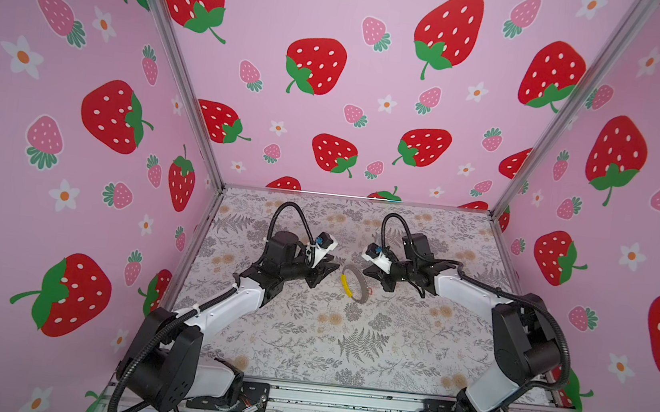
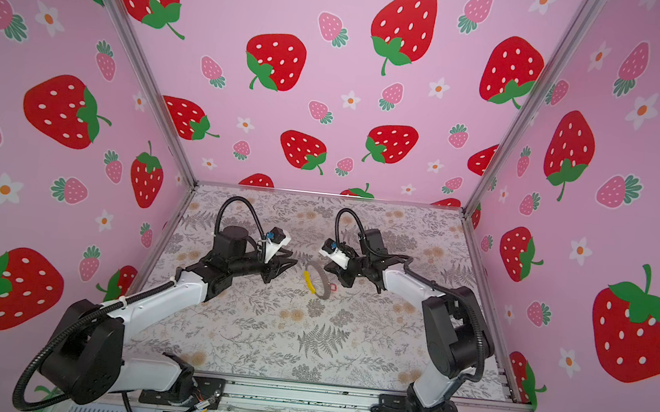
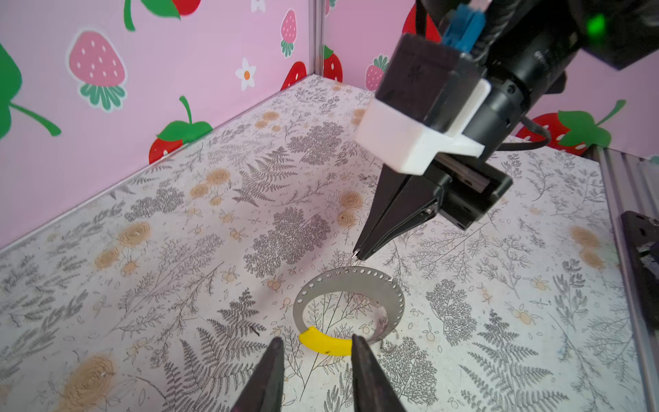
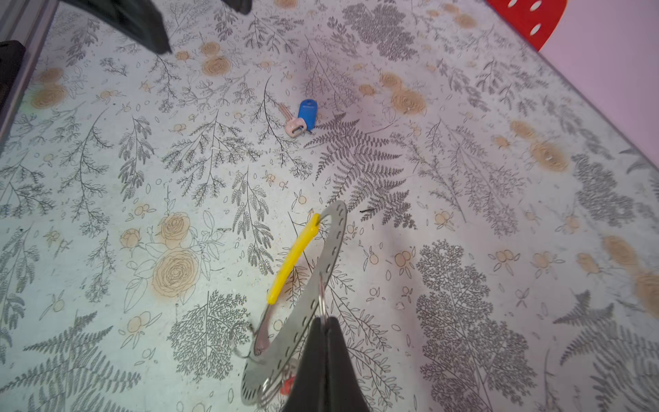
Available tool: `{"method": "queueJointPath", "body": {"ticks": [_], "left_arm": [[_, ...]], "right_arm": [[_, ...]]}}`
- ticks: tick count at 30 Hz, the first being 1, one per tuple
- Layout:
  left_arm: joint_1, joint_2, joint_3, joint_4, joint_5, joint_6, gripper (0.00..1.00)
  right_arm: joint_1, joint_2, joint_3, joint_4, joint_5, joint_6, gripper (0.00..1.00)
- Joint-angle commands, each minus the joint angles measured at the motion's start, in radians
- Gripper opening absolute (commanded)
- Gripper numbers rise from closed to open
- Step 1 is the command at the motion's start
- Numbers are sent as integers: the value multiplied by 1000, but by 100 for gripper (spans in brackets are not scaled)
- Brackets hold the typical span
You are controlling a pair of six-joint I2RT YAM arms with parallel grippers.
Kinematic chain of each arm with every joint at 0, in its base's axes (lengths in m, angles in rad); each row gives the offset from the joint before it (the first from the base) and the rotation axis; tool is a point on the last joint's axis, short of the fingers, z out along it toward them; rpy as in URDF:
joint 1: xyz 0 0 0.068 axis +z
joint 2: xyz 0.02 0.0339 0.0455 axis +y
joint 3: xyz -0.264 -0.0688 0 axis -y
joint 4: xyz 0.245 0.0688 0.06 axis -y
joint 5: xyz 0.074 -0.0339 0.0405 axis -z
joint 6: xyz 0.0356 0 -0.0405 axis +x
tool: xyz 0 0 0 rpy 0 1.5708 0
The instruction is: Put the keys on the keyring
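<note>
- Right claw (image 1: 366, 272), in both top views, pressed together at the keyring (image 1: 361, 292)'s two o'clock; left claw (image 1: 330, 274) at ten.
- Left wrist: spread fingers (image 3: 271, 374) flank the yellow segment (image 3: 326, 344).
- Right wrist: threading, wire ring (image 4: 322, 299) pinched; blue-tagged key (image 4: 306, 116) apart, likely next.

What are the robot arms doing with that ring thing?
They're trying to put keys on the keyring. The right gripper is pinched shut on a small wire loop at the keyring's edge, near a red tag. The left gripper is open, close by the yellow part. The key with the blue tag lies alone on the table, not on the ring yet.
</note>
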Motion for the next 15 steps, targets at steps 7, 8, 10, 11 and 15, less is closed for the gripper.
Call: {"method": "queueJointPath", "body": {"ticks": [7, 8, 10, 11, 15], "left_arm": [[-120, -119, 20, -71, -20, 190, 32], [-129, -118, 34, -84, -29, 205, 31], [-142, -113, 62, -106, -45, 230, 31], [-148, -108, 78, -114, -51, 242, 31], [-160, -88, 143, -151, -82, 295, 31]], "right_arm": [[8, -206, -87, 133, -4, -18, 0], [9, -228, -93, 138, -2, -38, 0], [12, -275, -113, 166, 12, -60, 0], [12, -298, -120, 177, 16, -72, 0], [12, -364, -113, 161, 16, -125, 0]]}}
